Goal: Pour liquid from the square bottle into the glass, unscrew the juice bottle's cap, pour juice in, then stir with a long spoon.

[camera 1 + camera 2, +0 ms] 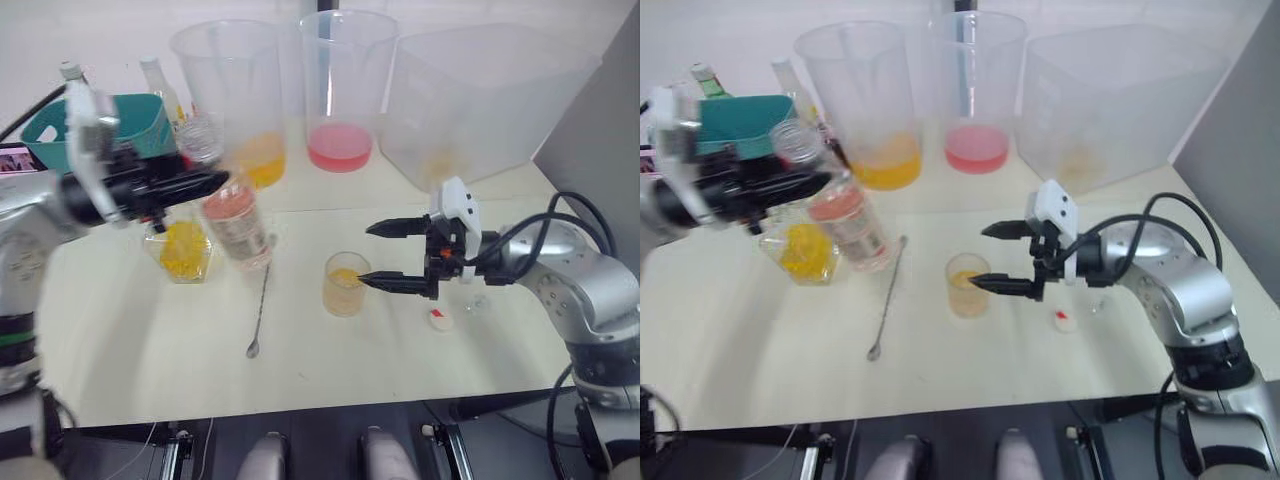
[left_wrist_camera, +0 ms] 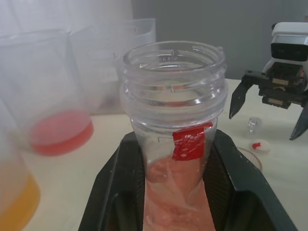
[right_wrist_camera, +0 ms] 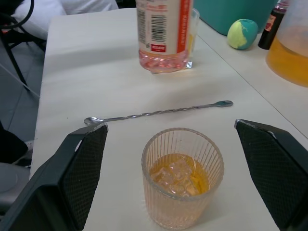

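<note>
Reaching in from the robot's left, the left arm lies level above the desk [image 1: 120, 340], and its tool [image 2: 178, 192] is clamped on the juice bottle [image 1: 235, 225]. The bottle is open at the neck, lifted off the desk and held about upright, with its mouth up and its base down. Pink liquid sits in its lower part.

The right arm bends in from the right, forearm level, pointing toward the robot's left. Its tool [image 1: 385, 255] is spread wide, one finger on each side of the glass [image 1: 346, 284] without touching it. The glass stands upright near the desk's middle, holding yellow liquid and ice.

The cap [image 1: 440, 319] lies on the desk just beside the right tool, on the side away from the glass, red mark up. A small clear stopper [image 2: 254, 124] lies near it.

The spoon [image 1: 260, 310] lies flat between the juice bottle and the glass. The square bottle [image 1: 183, 250] stands under the left tool, just beside the juice bottle.

At the back stand a pitcher with orange liquid [image 1: 235, 100], a pitcher with pink liquid [image 1: 345, 90] and a clear tub [image 1: 480, 100]. A teal bin [image 1: 140, 125] stands behind the left arm.
</note>
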Motion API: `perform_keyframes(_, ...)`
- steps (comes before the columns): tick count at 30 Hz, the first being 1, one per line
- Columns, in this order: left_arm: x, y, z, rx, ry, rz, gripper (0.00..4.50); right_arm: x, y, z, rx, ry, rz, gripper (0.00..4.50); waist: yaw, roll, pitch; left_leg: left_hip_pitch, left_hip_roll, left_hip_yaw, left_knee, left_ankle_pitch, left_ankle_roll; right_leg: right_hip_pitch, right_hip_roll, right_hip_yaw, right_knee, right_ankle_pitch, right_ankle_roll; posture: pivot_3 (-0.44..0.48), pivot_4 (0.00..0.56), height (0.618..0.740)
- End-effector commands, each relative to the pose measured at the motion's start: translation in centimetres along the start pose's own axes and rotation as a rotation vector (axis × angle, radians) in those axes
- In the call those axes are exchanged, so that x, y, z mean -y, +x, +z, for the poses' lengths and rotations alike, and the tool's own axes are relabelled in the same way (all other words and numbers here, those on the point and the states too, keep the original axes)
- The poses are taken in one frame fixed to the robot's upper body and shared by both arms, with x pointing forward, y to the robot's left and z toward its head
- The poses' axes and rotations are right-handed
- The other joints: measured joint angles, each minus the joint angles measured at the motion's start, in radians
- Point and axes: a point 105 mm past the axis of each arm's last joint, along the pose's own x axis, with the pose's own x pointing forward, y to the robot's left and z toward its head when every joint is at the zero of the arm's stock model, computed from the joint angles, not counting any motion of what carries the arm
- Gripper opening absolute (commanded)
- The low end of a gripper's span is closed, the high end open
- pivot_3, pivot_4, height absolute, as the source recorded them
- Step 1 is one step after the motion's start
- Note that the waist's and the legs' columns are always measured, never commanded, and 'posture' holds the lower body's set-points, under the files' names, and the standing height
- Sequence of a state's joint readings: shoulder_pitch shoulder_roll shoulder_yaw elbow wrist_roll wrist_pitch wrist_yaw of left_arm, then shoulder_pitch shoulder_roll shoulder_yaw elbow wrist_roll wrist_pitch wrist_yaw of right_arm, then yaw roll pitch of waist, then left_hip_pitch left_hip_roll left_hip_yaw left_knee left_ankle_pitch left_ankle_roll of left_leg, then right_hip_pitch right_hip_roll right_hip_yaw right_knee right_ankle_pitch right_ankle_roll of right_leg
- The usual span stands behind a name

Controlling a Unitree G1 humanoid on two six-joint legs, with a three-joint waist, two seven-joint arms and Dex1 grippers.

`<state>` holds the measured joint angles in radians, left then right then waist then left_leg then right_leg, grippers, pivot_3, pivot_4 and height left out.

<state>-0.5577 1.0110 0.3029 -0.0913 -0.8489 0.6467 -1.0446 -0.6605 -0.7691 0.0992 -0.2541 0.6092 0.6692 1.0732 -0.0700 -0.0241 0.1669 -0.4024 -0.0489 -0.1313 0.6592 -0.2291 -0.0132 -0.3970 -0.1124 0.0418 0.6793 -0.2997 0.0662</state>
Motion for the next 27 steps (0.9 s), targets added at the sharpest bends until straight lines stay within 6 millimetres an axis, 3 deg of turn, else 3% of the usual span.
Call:
perform_keyframes(1, 0.7, -2.8, 1.0, -0.009, 0.04, 0.077, 1.2, -0.3, 0.4, 0.6, 0.012, -0.042, 0.068, 4.48, 0.004, 0.0, 0.0, 0.0, 0.0, 0.0, 0.0, 0.0, 0.0, -0.002, 0.0, 0.0, 0.0, 0.0, 0.0, 0.0, 0.15, 0.738)
perform_keyframes(9, 0.0, -8.1, -1.1, -0.098, 0.0, 0.294, 1.2, -0.6, 1.2, 0.4, 0.024, -0.04, 0.109, 4.48, 0.028, 0.0, 0.0, -0.005, 0.001, 0.003, 0.0, 0.0, -0.001, -0.007, -0.001, 0.002, 0.0, 0.0, -0.001, 0.0, 0.15, 0.738)
perform_keyframes(13, -2.1, -11.3, -2.3, -0.151, -0.012, 0.426, 1.2, -1.1, 1.7, 0.8, 0.051, -0.041, 0.112, 4.48, 0.03, 0.0, 0.0, -0.004, 0.001, 0.004, 0.0, 0.0, -0.001, -0.007, -0.001, 0.002, 0.0, 0.0, -0.001, 0.0, 0.15, 0.738)
perform_keyframes(17, -4.0, -13.2, -2.8, -0.157, -0.023, 0.479, 1.2, -1.3, 1.8, 0.8, 0.062, -0.041, 0.098, 4.48, 0.031, 0.0, 0.0, -0.004, 0.001, 0.004, -0.001, 0.0, -0.001, -0.008, -0.001, 0.002, 0.0, 0.001, -0.001, 0.0, 0.15, 0.738)
perform_keyframes(21, -5.7, -13.9, -3.2, -0.171, 0.004, 0.514, 1.2, -1.7, 1.6, 0.7, 0.066, -0.039, 0.084, 4.48, 0.036, -0.001, 0.0, -0.005, 0.001, 0.004, 0.0, 0.0, -0.001, -0.008, -0.002, 0.001, 0.0, 0.001, -0.001, 0.0, 0.15, 0.738)
perform_keyframes(27, -9.2, -11.1, -3.4, -0.12, 0.066, 0.558, 1.2, -2.5, 0.4, -0.1, 0.067, -0.021, 0.026, 4.48, 0.057, -0.002, 0.0, -0.006, 0.0, 0.004, 0.0, 0.0, -0.001, -0.008, -0.002, 0.0, 0.001, 0.001, -0.001, 0.0, 0.15, 0.738)
